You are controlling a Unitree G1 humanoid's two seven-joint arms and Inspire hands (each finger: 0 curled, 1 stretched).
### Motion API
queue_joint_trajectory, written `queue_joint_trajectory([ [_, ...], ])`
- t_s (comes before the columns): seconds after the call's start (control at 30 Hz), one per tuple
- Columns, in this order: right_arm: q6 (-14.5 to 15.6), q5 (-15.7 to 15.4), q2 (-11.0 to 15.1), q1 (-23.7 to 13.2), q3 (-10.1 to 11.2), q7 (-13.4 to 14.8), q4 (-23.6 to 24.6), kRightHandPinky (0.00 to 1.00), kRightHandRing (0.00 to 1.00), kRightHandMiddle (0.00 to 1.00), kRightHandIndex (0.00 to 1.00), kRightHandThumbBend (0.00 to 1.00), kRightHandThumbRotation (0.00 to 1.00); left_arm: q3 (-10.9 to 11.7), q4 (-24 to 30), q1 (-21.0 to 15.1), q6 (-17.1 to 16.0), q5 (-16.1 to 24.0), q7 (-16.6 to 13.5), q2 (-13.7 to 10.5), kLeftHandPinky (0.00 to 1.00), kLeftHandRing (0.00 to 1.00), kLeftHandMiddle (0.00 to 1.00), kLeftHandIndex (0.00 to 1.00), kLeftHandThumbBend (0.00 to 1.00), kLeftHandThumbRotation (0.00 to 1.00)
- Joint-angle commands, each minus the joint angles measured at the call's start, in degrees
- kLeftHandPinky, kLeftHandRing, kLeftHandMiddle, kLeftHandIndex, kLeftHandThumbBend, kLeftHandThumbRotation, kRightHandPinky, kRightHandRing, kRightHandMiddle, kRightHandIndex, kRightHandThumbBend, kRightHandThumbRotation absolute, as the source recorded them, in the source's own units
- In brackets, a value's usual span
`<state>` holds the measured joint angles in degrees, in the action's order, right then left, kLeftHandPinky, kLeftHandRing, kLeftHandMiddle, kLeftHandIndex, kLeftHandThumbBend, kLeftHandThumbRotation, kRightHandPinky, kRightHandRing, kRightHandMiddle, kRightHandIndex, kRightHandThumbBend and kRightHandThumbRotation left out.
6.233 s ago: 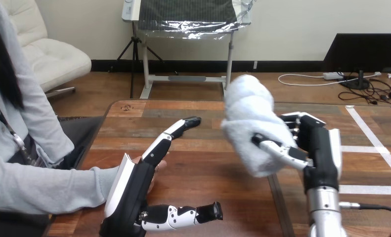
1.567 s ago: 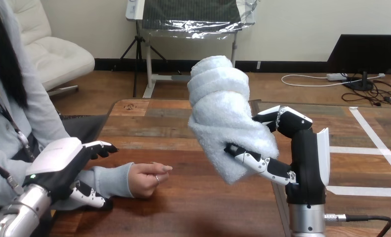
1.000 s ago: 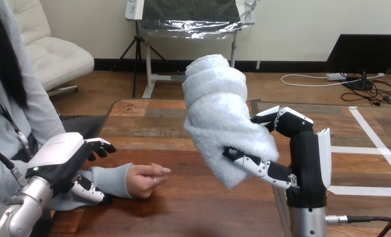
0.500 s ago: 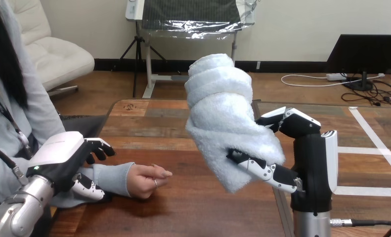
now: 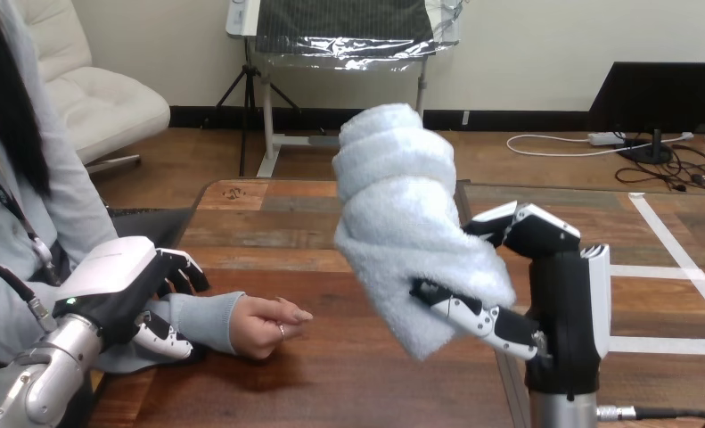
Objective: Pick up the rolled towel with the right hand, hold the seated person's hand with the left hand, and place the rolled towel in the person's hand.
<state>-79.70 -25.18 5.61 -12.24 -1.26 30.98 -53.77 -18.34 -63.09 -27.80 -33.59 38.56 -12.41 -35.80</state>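
A white rolled towel (image 5: 406, 218) stands upright above the table's middle, held in my right hand (image 5: 558, 294), whose fingers and thumb curl round its lower part. The person's hand (image 5: 264, 325) rests on the table at the left, loosely curled, palm inward. My left hand (image 5: 117, 285) sits over the person's forearm (image 5: 192, 323) just behind the wrist, fingers curled over the grey sleeve and thumb under it. The towel hangs to the right of the person's hand, apart from it.
The wooden table (image 5: 331, 374) stretches ahead, with white tape lines (image 5: 669, 241) across its right part. The person sits at the left side, their torso close behind my left arm.
My left hand went from being held open above the person's hand to gripping their forearm from above. The right hand has brought the towel leftward, then sank slightly in the last half second.
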Motion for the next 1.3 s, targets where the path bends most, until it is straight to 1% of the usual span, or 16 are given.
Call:
queue_joint_trajectory([
  [0.0,-0.80,1.59,-1.28,-1.14,1.09,-1.09,4.14,0.22,0.27,0.38,0.42,0.67,0.00,-1.51,-1.92,-1.70,-0.40,-0.25,1.15,1.33,0.58,0.57,0.58,0.58,1.00,0.01],
  [0.23,-0.51,1.95,-1.88,-0.35,1.73,-2.39,4.68,0.23,0.28,0.39,0.43,0.67,0.00,-1.76,-2.38,-1.83,-1.53,-0.22,0.89,1.38,0.53,0.52,0.54,0.55,1.00,0.00],
  [0.43,-0.33,2.16,-2.40,-0.06,2.35,-3.00,4.84,0.23,0.29,0.40,0.43,0.67,0.00,-1.69,-2.49,-1.90,-1.56,-0.60,1.73,1.58,0.48,0.49,0.53,0.54,1.00,0.00],
  [0.7,-0.69,3.05,-2.99,-0.46,2.86,-3.77,3.83,0.23,0.29,0.40,0.43,0.67,0.00,-1.76,-1.89,-1.86,-1.08,-0.92,2.94,1.70,0.42,0.46,0.51,0.51,0.99,0.00],
  [0.83,-0.94,3.03,-3.14,-0.67,3.25,-3.93,3.24,0.24,0.29,0.40,0.43,0.67,0.00,-1.88,-1.35,-1.75,-0.92,-1.00,3.23,1.70,0.40,0.44,0.49,0.50,0.98,0.00],
  [1.1,-0.76,3.38,-3.26,-0.58,3.55,-4.58,2.53,0.24,0.29,0.40,0.44,0.66,0.00,-2.10,-0.86,-1.67,-1.22,-1.11,3.23,1.72,0.36,0.41,0.46,0.46,0.97,0.00],
  [1.27,0.12,3.69,-3.48,-0.17,3.68,-5.06,2.51,0.24,0.29,0.40,0.44,0.66,0.00,-1.98,-0.34,-1.47,-1.93,-1.45,3.07,1.68,0.34,0.39,0.45,0.45,0.97,0.00],
])
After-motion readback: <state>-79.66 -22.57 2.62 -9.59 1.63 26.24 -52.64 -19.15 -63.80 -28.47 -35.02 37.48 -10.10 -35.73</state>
